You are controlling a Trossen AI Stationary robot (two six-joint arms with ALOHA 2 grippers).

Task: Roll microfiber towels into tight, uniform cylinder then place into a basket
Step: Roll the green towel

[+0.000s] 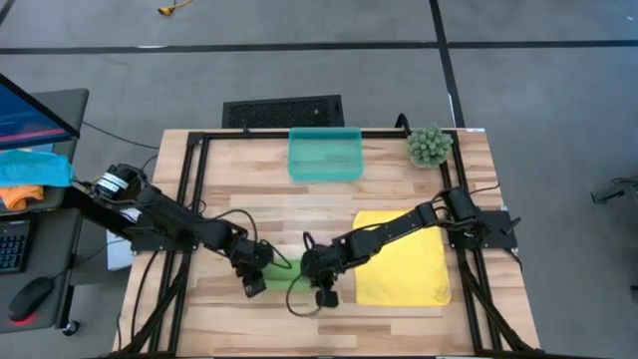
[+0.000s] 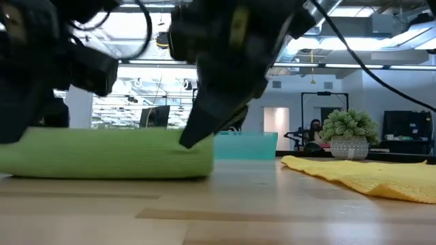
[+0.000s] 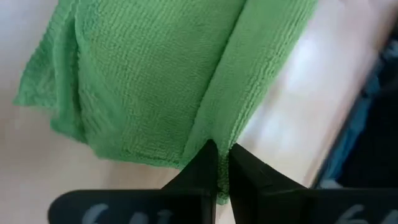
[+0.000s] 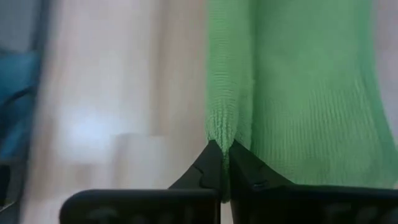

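At the lower centre of the high view, nearest the front edge of the worktop (image 1: 219,309), the light green towel (image 1: 284,277) lies folded into a thick, low band between the two grippers. The left gripper (image 1: 253,283) comes in from the left of the frame and has its fingers (image 3: 202,168) pressed together on one edge fold of the green towel, with a thin ridge of cloth pinched between the tips. The right gripper (image 1: 321,291) reaches in from the right side and does the same at the other end; its fingers (image 4: 210,163) are closed tight on a narrow fold of the same towel. In the low view the green towel fills the left half of the frame as a flat, rounded slab resting on the wood, with both dark grippers bearing down on it from above.

Just to the right, in the lower right of the high view, the yellow towel (image 1: 402,254) lies spread flat on the worktop, partly under the right arm (image 1: 399,227); it is close beside the green towel, but contact between them cannot be told.

Farther back, at the top centre of the worktop, the teal basket (image 1: 325,155) stands against the far edge, well apart from both towels. A small potted plant (image 1: 429,146) sits at the far right corner. Beyond the far edge lies a black grille panel (image 1: 282,111).
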